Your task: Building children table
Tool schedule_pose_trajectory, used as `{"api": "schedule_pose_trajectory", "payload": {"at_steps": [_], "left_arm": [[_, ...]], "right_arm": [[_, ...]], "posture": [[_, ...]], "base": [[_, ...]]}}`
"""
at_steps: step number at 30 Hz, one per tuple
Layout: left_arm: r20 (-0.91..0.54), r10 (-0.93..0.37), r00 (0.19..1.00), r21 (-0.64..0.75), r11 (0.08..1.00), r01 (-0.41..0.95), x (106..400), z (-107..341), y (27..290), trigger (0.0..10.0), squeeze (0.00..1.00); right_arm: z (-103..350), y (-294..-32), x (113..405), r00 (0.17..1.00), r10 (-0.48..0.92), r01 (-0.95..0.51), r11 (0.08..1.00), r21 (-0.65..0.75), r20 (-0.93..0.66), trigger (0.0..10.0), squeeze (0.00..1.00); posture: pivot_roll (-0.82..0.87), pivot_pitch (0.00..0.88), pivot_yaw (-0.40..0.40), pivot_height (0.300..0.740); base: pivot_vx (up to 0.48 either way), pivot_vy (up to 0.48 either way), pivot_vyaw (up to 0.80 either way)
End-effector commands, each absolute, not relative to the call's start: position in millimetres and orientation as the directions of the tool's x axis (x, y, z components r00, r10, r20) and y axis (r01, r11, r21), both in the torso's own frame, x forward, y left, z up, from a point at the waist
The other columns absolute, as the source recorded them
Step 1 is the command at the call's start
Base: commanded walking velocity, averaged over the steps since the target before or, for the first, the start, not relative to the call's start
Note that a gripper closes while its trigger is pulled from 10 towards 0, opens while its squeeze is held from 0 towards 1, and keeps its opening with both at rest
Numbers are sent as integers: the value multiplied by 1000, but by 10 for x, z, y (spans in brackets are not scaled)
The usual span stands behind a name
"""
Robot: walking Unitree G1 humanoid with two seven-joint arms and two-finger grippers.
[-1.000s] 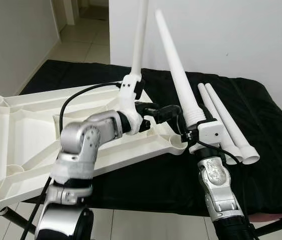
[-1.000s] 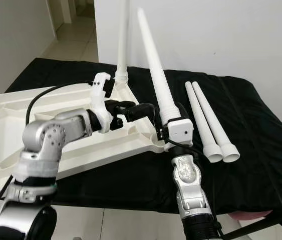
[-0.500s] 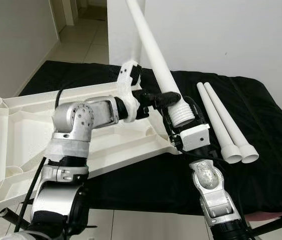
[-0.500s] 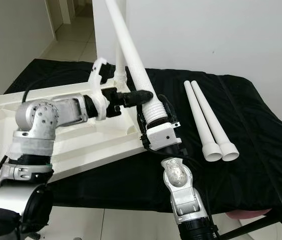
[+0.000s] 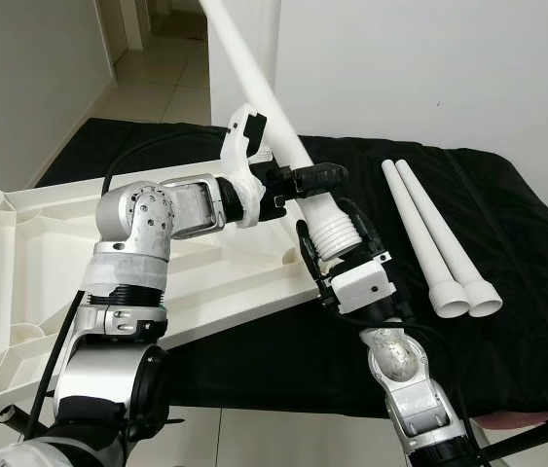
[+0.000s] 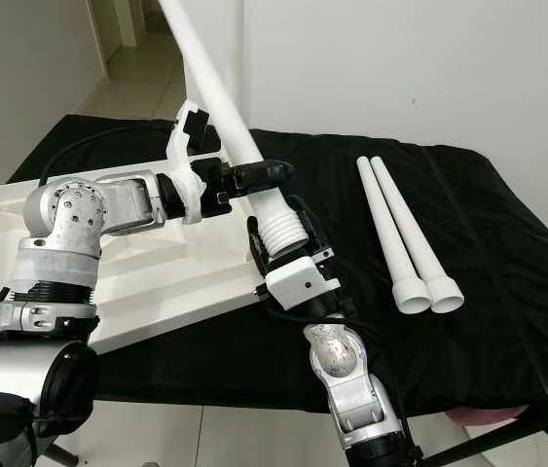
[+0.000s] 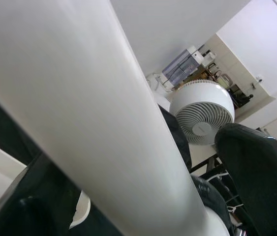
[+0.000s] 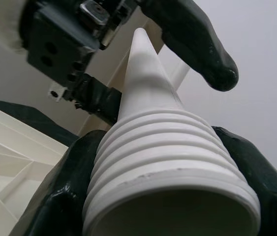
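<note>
A long white table leg (image 5: pixel 274 107) slants up and to the left. My right gripper (image 5: pixel 335 231) is shut on its ribbed threaded end (image 8: pixel 163 157), with a black finger (image 8: pixel 74 187) on either side. My left gripper (image 5: pixel 298 180) reaches across from the left and straddles the leg's shaft just above the ribs. One finger (image 7: pixel 256 167) stands a little off the shaft (image 7: pixel 104 123), so the gripper is open. The upturned white tabletop (image 5: pixel 30 243) lies on the left of the black cloth, below both grippers.
Two spare white legs (image 5: pixel 434 233) lie side by side on the black cloth (image 5: pixel 517 321) at the right. A white wall stands close behind the table. A tiled corridor opens at the far left. A white fan (image 7: pixel 202 115) stands in the room.
My right gripper has swung the leg over to the left, so its tip now leans left. The left gripper has risen a little and now straddles the shaft.
</note>
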State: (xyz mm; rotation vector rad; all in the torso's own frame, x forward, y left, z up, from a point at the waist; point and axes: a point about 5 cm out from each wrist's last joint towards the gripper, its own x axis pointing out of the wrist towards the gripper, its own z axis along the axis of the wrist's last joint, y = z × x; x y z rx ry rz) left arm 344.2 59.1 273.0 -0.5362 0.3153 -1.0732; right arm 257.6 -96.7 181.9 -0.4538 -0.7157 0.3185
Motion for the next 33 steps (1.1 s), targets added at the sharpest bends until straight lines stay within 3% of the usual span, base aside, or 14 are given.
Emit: {"api": "schedule_pose_trajectory", "payload": {"at_steps": [1,20,25,31,32,33], "left_arm": [[73,-901,428,-541,325,776,3479,2900,599,10000,0],[69,-853,518,-586,385,713,3650,3036,817,10000,0],[42,-807,590,-627,438,644,3757,3019,898,10000,0],[33,-783,621,-648,456,610,3798,3007,941,10000,0],[39,-776,630,-658,454,600,3810,3007,956,2784,0],[39,-776,630,-658,454,600,3810,3007,956,2784,0]], "right_arm": [[1769,-947,2496,691,478,-138,824,-550,542,10000,0],[1591,-1057,2354,717,496,-140,791,-596,490,10000,0],[1561,-1050,2324,721,491,-137,792,-595,489,10000,0],[1553,-1047,2320,722,491,-134,791,-597,488,10000,0],[1553,-1043,2322,722,490,-132,791,-598,488,10000,0],[1553,-1043,2322,722,490,-132,791,-598,488,10000,0]], "posture": [[-71,0,-8,740],[-67,0,0,740],[-64,0,7,740],[-64,0,11,740],[-64,0,12,740],[-64,0,12,740]], "base": [[0,0,0],[0,0,0],[0,0,0],[0,0,0],[0,0,0],[0,0,0]]}}
